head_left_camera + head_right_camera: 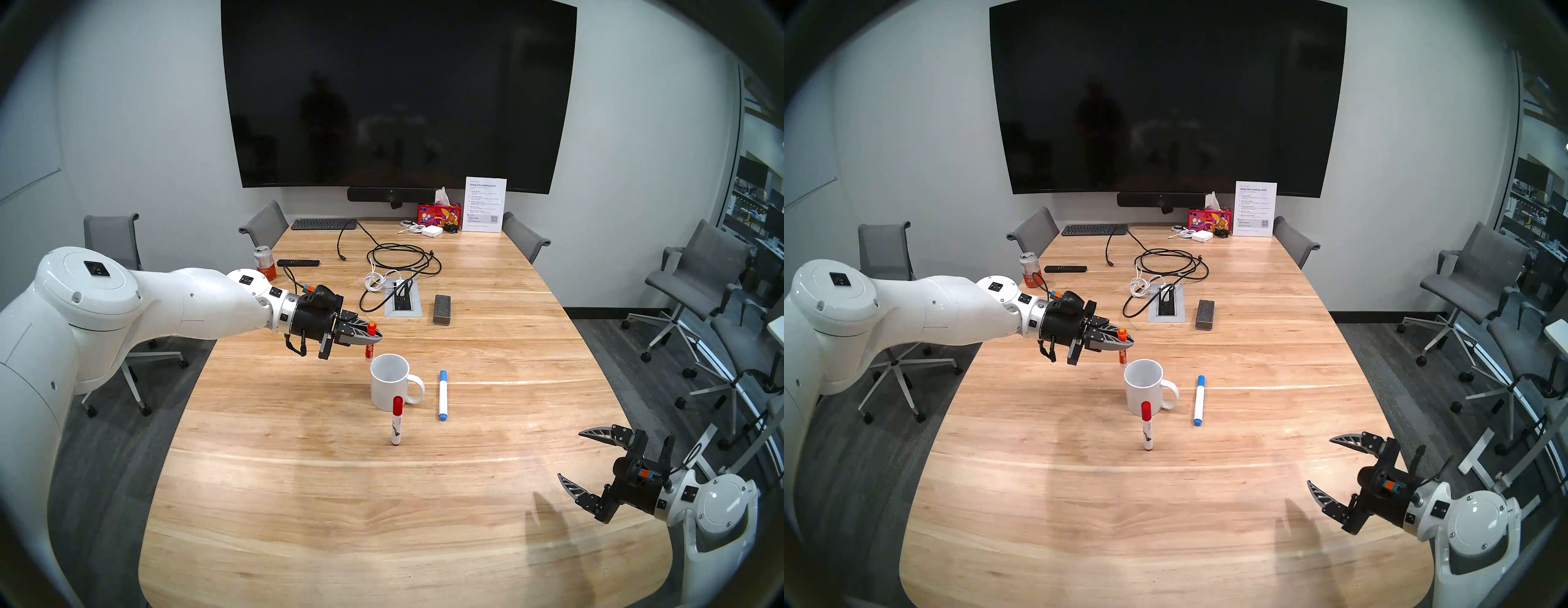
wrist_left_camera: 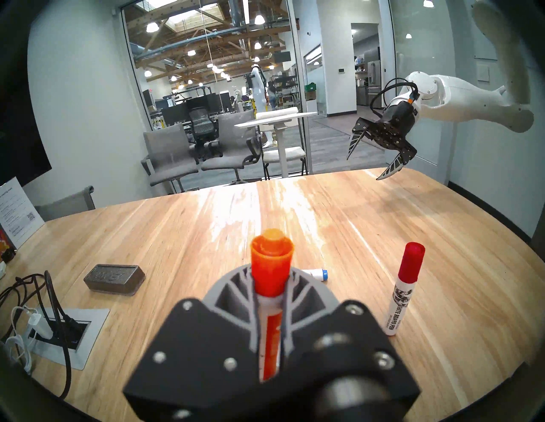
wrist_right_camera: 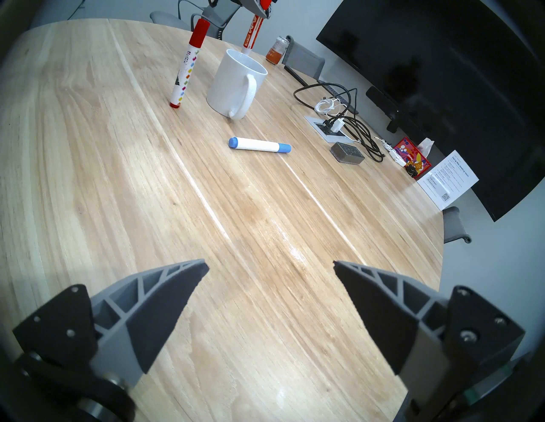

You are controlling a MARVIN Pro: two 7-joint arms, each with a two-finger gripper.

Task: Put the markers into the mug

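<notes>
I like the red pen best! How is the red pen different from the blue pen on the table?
The red-capped marker stands upright on its end; the blue-capped marker lies flat on the table. The red-capped marker has printing on its white barrel; the blue-capped marker's barrel is plain white, with blue at both ends. The red one is in front of the mug, the blue one beside its handle. Both are outside the mug, and no gripper holds them.

Wooden counter [image 1: 297,488] carries: white mug [image 1: 389,382], red-capped marker [image 1: 397,420] standing upright before it, blue-capped marker [image 1: 442,395] lying flat beside its handle, grey eraser block [image 1: 442,309], orange can [image 1: 265,263], remote [image 1: 298,263], cables [image 1: 399,263], keyboard [image 1: 324,223].
</notes>
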